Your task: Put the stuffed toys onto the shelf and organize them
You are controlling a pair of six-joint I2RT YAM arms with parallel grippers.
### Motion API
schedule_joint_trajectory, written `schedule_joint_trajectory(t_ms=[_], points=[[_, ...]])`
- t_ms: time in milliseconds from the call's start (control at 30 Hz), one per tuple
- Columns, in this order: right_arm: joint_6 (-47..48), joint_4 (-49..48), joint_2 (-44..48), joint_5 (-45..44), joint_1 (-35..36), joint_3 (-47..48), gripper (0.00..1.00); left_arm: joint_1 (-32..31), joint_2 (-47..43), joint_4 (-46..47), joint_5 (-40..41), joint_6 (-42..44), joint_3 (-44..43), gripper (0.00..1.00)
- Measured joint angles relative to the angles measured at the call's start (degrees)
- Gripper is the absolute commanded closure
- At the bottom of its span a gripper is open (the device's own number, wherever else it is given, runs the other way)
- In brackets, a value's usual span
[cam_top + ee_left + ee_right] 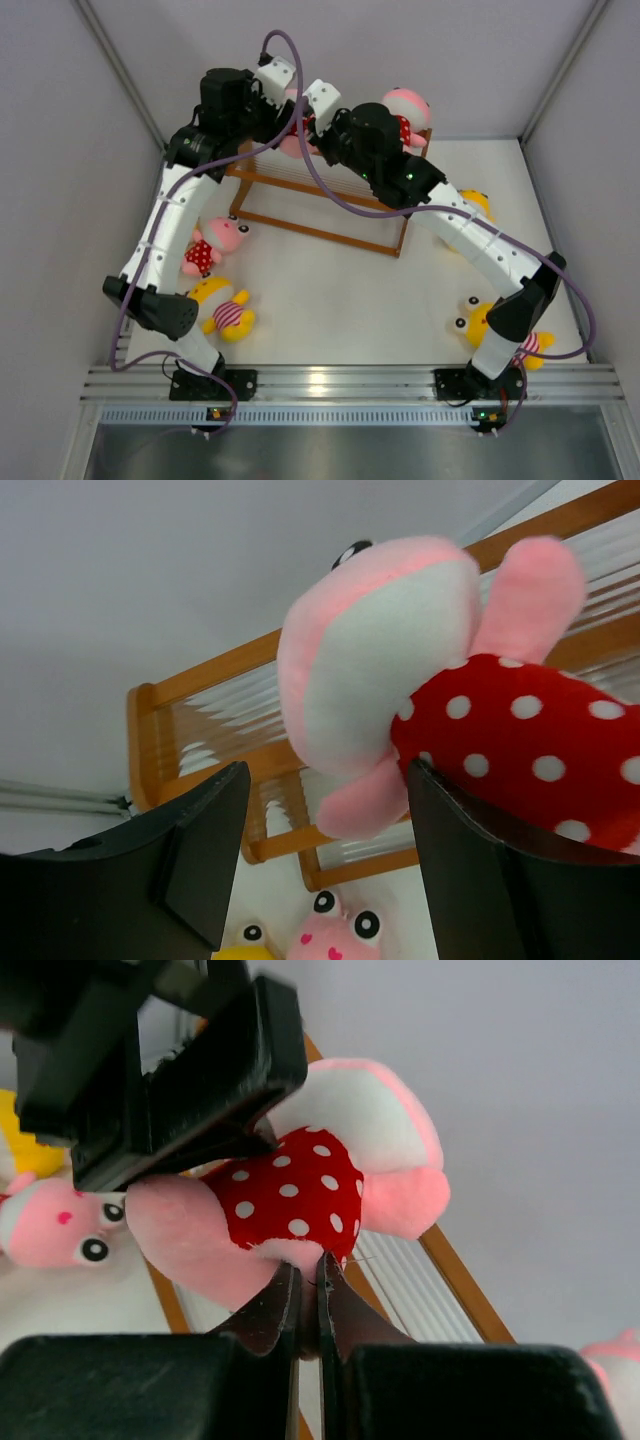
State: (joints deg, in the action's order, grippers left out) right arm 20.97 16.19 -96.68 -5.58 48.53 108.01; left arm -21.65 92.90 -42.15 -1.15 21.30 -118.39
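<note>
A pink stuffed toy in a red white-dotted outfit (292, 146) hangs over the left end of the orange-brown shelf (320, 228), between both grippers. My right gripper (305, 1285) is shut on a pinch of its underside (290, 1185). My left gripper (325, 850) is open, and the toy (500, 730) rests against its right finger (480, 870), its head above the gap. A second pink toy (405, 108) sits on the shelf's top right end. A third pink toy (215, 243) lies on the table left of the shelf.
A yellow toy in red stripes (225, 312) lies front left. Other yellow toys lie at the right (478, 205) and by the right arm's base (478, 320). Grey walls stand close behind and beside the shelf. The shelf rails (215, 670) run below the left gripper.
</note>
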Motion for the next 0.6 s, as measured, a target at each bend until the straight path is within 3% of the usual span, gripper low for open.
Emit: schedule_joint_trajectory(t_ms=[233,367,600], points=[[-4.76,2.4,-2.25,-8.92,-1.9,0.85,1.0,1.07,10.67,3.3,-1.33,-2.32,-2.03,0.28],[-6.64,2.47,-2.73,-12.79,-1.84,0.85,1.0,1.77,12.09,4.55,-1.53,-3.41,-4.66,0.15],[-10.99,2.43,-3.61,-19.93,-1.66,0.9,1.0,2.16,12.39,6.01,-0.7,-4.68,-5.38,0.02]])
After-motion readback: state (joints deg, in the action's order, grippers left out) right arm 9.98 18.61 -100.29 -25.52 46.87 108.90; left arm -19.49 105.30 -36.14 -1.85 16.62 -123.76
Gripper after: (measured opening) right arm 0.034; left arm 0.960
